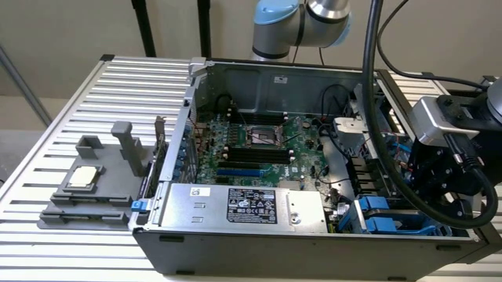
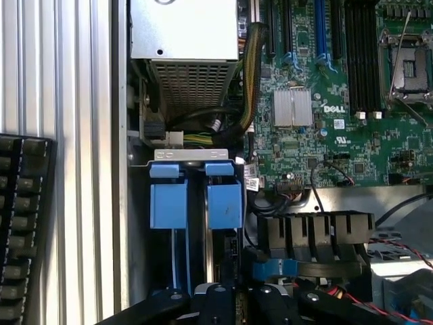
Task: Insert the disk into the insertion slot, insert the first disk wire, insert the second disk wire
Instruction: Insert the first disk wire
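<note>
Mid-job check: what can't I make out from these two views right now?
1. Insertion slot interior: exterior view, the gripper and black cable partly cover it.
2. Blue carriers: wrist view, seen end-on, so what they hold is hidden.
3. Power supply label text: exterior view, too small.

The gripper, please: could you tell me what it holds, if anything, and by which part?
Cannot be told: the gripper is close to the blue carrier tabs, but any hold is hidden.

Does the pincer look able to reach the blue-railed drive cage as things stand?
Probably yes: the pincer sits beside the drive cage, the case is open, and nothing crosses its blue tabs.
</note>
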`<state>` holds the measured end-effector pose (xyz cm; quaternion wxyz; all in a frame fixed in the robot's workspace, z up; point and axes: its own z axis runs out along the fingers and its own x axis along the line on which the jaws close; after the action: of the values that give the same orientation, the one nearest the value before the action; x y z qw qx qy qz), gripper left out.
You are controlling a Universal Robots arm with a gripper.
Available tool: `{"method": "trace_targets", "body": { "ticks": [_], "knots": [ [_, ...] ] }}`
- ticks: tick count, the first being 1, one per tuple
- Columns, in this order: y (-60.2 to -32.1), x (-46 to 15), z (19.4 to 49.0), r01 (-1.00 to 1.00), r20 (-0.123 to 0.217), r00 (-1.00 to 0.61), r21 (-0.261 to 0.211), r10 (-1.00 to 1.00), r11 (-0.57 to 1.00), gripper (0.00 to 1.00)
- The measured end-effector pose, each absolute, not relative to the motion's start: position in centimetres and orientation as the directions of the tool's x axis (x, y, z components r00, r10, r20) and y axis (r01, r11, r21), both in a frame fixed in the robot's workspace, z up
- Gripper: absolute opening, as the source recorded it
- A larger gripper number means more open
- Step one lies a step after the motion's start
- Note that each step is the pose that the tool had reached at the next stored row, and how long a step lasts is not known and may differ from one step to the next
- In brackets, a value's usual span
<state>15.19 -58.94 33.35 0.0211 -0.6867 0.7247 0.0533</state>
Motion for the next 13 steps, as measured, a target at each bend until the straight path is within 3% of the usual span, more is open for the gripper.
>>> {"method": "trace_targets", "body": {
  "ticks": [4, 6, 13],
  "knots": [
    [-58.9, 15.2, 33.4, -0.998, -0.104, -0.056, 0.048, -0.993, 0.051, 0.16],
    [-59.2, 14.7, 34.3, -0.998, -0.104, -0.056, 0.048, -0.993, 0.051, 0.25],
    [-59.6, 12.8, 34.8, -0.998, -0.104, -0.055, 0.046, -0.993, 0.050, 0.25]
  ]
}}
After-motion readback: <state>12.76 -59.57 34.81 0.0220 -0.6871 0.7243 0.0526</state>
